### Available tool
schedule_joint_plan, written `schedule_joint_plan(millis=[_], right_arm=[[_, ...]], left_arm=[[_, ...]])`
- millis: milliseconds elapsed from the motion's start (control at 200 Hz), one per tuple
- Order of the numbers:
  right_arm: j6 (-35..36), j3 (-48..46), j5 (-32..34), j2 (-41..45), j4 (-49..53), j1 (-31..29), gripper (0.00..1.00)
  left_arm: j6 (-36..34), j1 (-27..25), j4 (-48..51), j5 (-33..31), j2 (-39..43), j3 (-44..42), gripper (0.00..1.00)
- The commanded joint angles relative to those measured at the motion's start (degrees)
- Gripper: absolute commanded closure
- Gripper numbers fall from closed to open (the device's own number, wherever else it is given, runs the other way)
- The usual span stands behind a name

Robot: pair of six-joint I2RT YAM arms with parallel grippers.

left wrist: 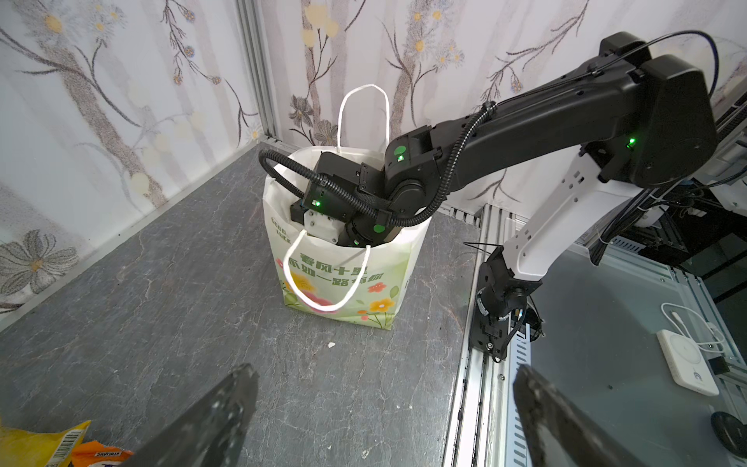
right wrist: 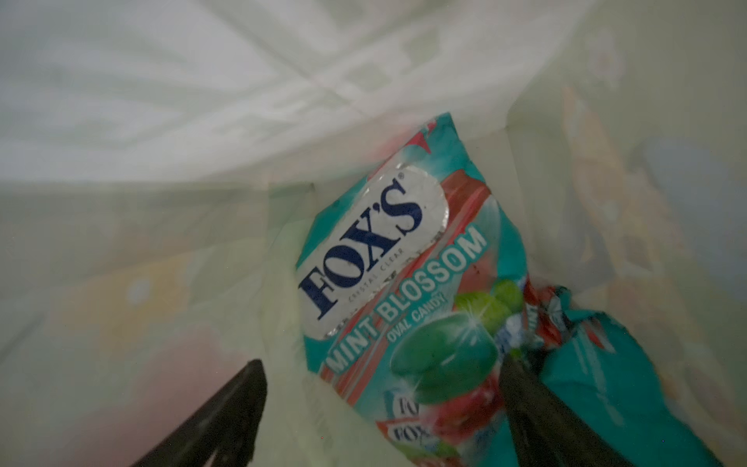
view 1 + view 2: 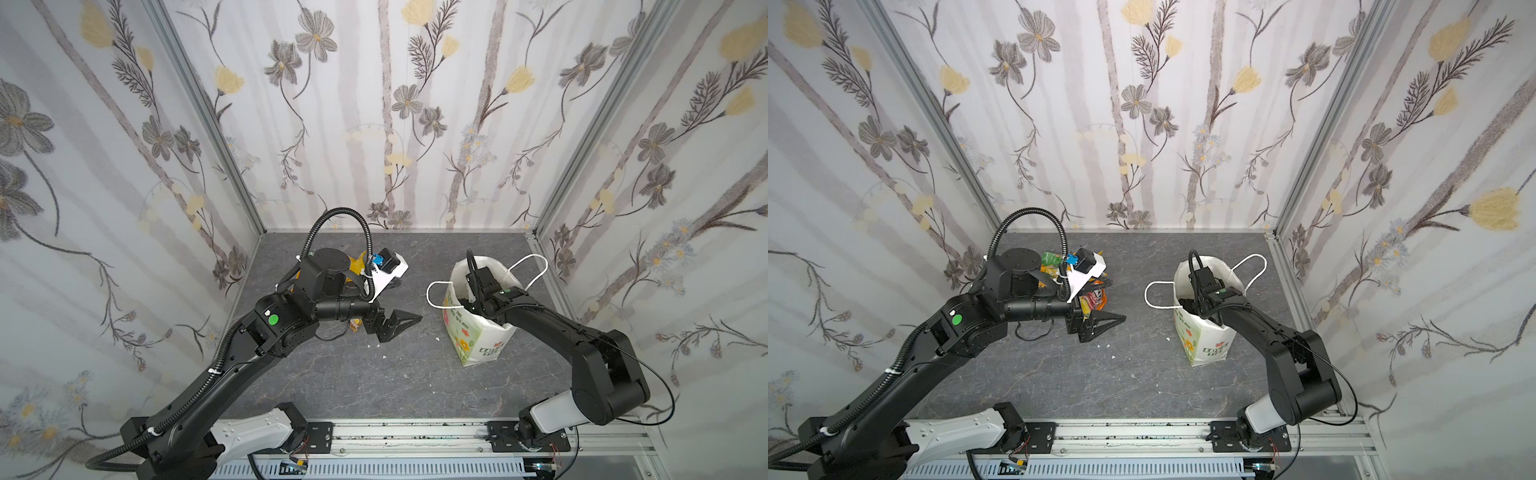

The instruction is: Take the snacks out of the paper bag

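**A:** Both top views: the paper bag (image 3: 469,332) stands upright at three o'clock on the table (image 3: 374,386). The right arm (image 3: 582,336) reaches down into its mouth, claw hidden from up here!

**B:** Loose snacks (image 3: 1094,301) are heaped at ten o'clock. The left gripper (image 3: 405,322) hovers near centre, the heap at its eleven.

**A:** Left wrist camera: its fingers (image 1: 226,404) are spread wide, released, with the bag standing ahead.

**B:** Right wrist camera, inside the bag: a teal-white packet (image 2: 384,263) lies on the bottom. The right gripper (image 2: 380,404) is splayed over it, one finger over the crumpled end, no squeeze.
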State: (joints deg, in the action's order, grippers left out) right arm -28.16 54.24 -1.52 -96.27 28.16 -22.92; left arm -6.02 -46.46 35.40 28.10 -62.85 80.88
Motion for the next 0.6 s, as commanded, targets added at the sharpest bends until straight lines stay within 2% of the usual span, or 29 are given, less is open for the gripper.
schedule_joint_plan(millis=[0, 220, 310, 410, 594], right_arm=[[-0.22, -1.68, 1.34, -2.43, -5.17, -0.02, 0.01], [-1.18, -4.85, -0.56, -9.42, -10.42, -0.25, 0.01], [-1.63, -5.88, -1.27, -11.67, -12.18, -0.33, 0.06], [-1.81, -6.41, -2.08, -13.1, -13.25, -0.37, 0.21], [-1.81, -6.48, -2.1, -12.4, -13.24, -0.29, 0.64]], left_arm=[[-0.21, -0.05, -0.92, -0.15, 0.45, 0.0, 0.0], [-0.16, -0.04, -0.86, -0.14, 0.05, 0.25, 0.0], [-0.22, -0.03, -0.79, -0.24, 0.1, 0.35, 0.0], [-0.29, -0.03, -0.73, -0.29, 0.09, 0.24, 0.0], [-0.26, -0.03, -0.59, -0.5, 0.0, 0.5, 0.0]])
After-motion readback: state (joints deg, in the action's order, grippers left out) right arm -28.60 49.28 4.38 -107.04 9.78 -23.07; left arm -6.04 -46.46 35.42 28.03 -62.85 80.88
